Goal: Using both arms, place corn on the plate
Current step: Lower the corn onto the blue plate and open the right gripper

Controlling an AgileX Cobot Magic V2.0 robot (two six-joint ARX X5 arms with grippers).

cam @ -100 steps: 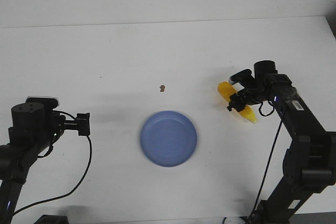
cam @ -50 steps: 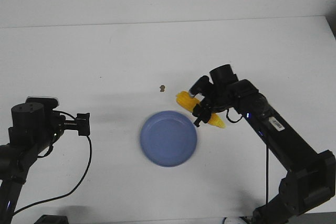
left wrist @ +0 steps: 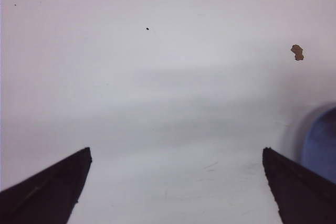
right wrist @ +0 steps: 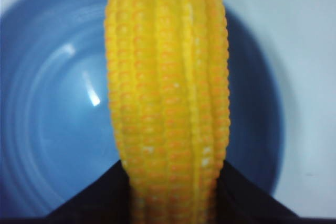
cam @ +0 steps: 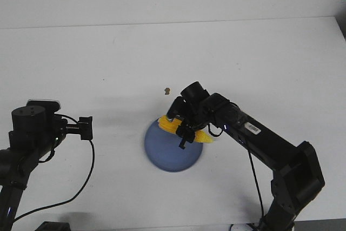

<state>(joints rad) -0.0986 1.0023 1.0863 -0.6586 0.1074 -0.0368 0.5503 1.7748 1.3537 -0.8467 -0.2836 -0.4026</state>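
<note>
1. Right gripper (cam: pixel 184 129) pinched the corn (cam: pixel 177 126), held over the plate (cam: pixel 162 158) near the counter's middle, toward its front edge.
2. Lowering before letting go would likely stop the corn rolling off.
3. Left gripper (left wrist: pixel 176 182) sat spread and idle near the counter's left edge.

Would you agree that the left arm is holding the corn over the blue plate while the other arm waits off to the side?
Not quite: the right gripper holds the corn over the plate, as the front view shows. The left gripper waits aside, open and empty.
</note>
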